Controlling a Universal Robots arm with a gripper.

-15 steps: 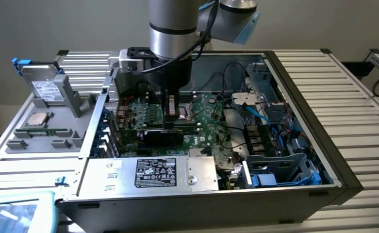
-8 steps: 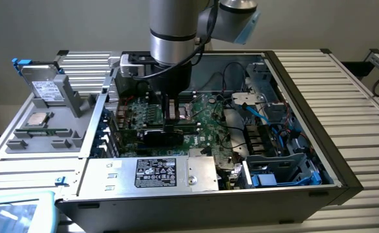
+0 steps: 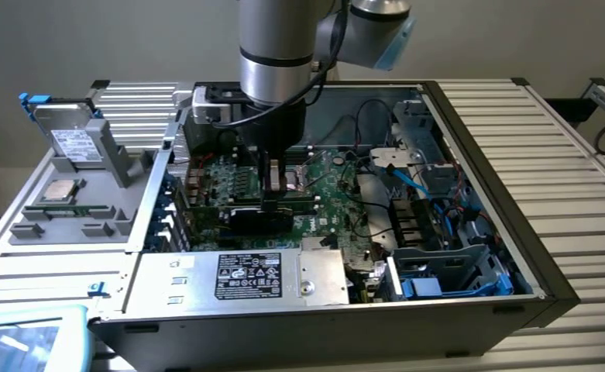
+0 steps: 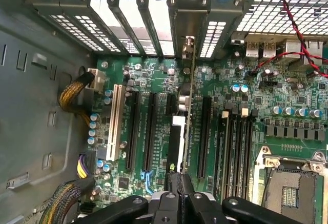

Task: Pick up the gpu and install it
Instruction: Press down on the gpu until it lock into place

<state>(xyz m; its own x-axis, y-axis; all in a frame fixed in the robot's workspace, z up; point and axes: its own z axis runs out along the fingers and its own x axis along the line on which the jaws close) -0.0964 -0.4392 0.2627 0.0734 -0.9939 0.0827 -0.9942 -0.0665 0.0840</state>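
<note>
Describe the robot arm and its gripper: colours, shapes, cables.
The arm is a thick, silver-grey metal cylinder with a grey joint housing and a pale blue cap beside it. Black cables loop down its side. Below sits a black wrist block. The gripper is black, with slim fingers on jointed, bolted linkages.

A plain beige wall [image 3: 95,39] runs behind, evenly lit. Underneath sits a ribbed silver aluminium-profile table [image 3: 571,155], slats stretching out to the exterior view's right, and a dark gap [image 3: 565,108] shows behind it.
</note>
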